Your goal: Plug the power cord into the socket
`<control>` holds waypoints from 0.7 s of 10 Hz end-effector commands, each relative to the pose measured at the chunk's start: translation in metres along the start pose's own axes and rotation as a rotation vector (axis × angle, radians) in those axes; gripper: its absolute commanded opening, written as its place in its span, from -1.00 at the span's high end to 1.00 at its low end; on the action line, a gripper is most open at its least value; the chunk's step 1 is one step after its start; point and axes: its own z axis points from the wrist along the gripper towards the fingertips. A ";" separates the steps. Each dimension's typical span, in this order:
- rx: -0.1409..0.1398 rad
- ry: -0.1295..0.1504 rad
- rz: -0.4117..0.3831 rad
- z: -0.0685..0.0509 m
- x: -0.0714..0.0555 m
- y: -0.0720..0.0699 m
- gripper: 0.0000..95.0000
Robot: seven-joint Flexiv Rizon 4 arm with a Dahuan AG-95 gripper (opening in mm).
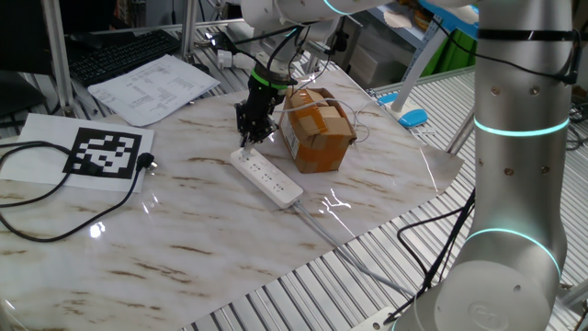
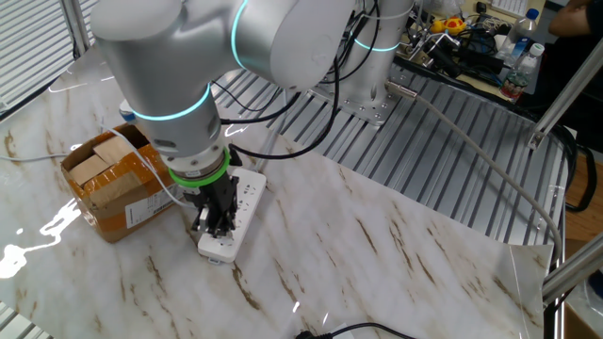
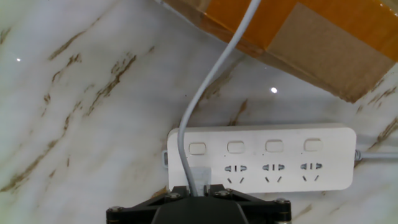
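Jaws nearly together, pinched on a white plug with its thin white power cord (image 3: 208,81) running up out of them toward the top of the hand view. Gripper (image 1: 253,136) pointing almost straight down, right over the end outlet of the socket (image 1: 266,176), plug apparently touching that outlet, though how deep it sits is hidden behind the black fingers. Socket lying flat on the marble-pattern counter (image 1: 184,239), a little left of centre in one fixed view, slanting down to the right, own white cable leaving the lower-right end. In the hand view: a row of square switches above three free outlets to the right of the plug. Just beside the socket, a taped cardboard box (image 1: 317,131), close but not clearly touching. Further out, upper left of the same frame: printed papers (image 1: 152,87). Left edge: a black-and-white marker sheet (image 1: 106,152) with a black cable (image 1: 37,198) looping by.
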 end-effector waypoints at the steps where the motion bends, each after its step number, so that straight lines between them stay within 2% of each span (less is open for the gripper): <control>1: -0.005 -0.003 -0.009 0.001 -0.001 0.000 1.00; 7: -0.018 -0.029 -0.039 0.006 -0.003 -0.001 1.00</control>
